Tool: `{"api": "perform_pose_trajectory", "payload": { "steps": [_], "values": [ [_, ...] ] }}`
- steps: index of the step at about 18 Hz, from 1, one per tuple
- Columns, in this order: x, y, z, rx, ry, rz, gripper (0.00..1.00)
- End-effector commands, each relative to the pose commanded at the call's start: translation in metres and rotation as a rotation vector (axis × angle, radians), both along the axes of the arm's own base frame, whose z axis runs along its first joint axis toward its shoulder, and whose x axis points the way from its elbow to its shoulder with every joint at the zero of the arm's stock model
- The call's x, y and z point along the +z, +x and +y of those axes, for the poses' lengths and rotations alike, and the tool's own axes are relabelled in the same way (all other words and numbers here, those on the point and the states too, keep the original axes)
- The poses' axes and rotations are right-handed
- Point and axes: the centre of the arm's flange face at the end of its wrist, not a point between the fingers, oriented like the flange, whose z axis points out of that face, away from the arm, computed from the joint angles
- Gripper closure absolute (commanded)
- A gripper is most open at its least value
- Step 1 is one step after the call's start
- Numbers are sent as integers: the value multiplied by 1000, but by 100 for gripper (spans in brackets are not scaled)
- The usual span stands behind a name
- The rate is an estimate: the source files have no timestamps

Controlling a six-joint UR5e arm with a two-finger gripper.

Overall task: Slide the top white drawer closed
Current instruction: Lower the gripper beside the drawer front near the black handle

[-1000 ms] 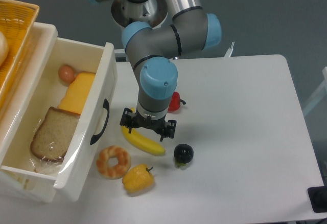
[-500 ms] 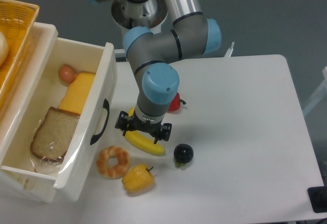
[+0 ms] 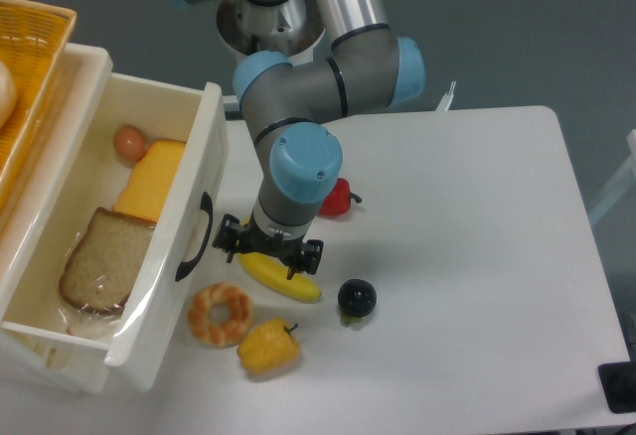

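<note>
Pincer (image 3: pixel 266 252) looks spread open, holding nothing, hanging over the banana (image 3: pixel 281 277) just right of the top white drawer (image 3: pixel 159 256). That drawer's pulled way out at the left of the tabletop (image 3: pixel 467 256), bread (image 3: pixel 102 258) inside, black handle (image 3: pixel 196 236) facing the pincer, probably lining up to shove it shut.

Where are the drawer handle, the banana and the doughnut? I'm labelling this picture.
drawer handle (image 3: pixel 195 237), fixed camera, middle of the black curve
banana (image 3: pixel 288 282), fixed camera, yellow body below the tool
doughnut (image 3: pixel 207 314), fixed camera, left side of its ring
</note>
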Motion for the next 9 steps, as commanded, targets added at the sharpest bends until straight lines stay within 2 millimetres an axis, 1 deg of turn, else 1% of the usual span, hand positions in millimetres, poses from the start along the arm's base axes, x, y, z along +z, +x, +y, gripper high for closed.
{"api": "perform_pose_trajectory", "payload": {
  "steps": [9],
  "values": [
    [4,6,1,-8,6,-16,0]
  ]
}}
